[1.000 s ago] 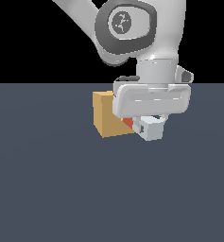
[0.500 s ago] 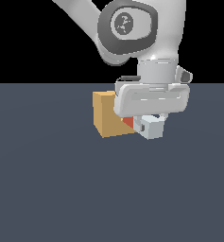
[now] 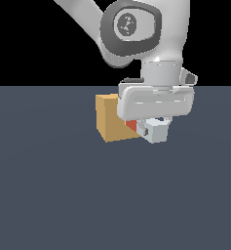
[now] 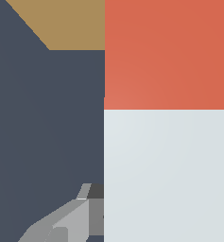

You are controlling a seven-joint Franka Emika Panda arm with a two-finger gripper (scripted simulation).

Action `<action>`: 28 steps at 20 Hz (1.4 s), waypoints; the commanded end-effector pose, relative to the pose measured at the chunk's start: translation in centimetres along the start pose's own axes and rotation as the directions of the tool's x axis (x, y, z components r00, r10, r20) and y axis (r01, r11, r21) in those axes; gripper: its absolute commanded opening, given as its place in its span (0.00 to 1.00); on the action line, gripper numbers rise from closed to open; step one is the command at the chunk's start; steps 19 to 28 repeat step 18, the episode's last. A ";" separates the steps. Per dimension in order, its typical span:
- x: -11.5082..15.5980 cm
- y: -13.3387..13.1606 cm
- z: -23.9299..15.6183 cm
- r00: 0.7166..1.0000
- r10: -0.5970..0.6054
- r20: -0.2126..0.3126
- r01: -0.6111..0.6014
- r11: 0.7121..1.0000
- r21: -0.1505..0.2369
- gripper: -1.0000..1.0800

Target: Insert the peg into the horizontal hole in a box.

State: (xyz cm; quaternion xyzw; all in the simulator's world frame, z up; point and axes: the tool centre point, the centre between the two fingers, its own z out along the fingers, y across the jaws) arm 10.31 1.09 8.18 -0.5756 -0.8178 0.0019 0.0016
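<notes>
The tan box (image 3: 113, 120) sits on the dark floor at the exterior view's centre. My gripper (image 3: 153, 128) is shut on the peg, holding it level just to the box's right. The peg's pale grey-white end (image 3: 156, 131) faces the camera and its red-orange end (image 3: 131, 126) points at the box's side face. The hole is hidden behind the peg and hand. In the wrist view the peg fills the right half of the frame, pale part (image 4: 165, 175) and red-orange part (image 4: 165, 54), with a corner of the box (image 4: 66, 23) beyond it.
The dark blue-grey floor (image 3: 63, 195) spreads all around the box. The arm's white links (image 3: 136, 29) rise above the gripper.
</notes>
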 end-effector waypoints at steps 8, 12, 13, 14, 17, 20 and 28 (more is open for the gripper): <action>5.5 0.1 -0.4 1.000 -0.002 0.002 0.002 1.000 -0.006 0.00; 7.5 0.1 -0.4 1.000 -0.002 0.002 0.002 1.000 -0.007 0.00; 7.9 0.1 -0.4 1.000 -0.002 0.002 0.002 1.000 -0.008 0.00; 8.1 0.1 -0.4 1.000 -0.002 0.002 0.002 1.000 -0.008 0.00; 8.3 0.2 -0.4 1.000 -0.002 0.002 0.002 1.000 -0.008 0.00; 8.3 0.3 -0.4 1.000 -0.002 0.002 0.002 1.000 -0.008 0.00; 8.3 0.3 -0.4 1.000 -0.002 0.002 0.002 1.000 -0.008 0.00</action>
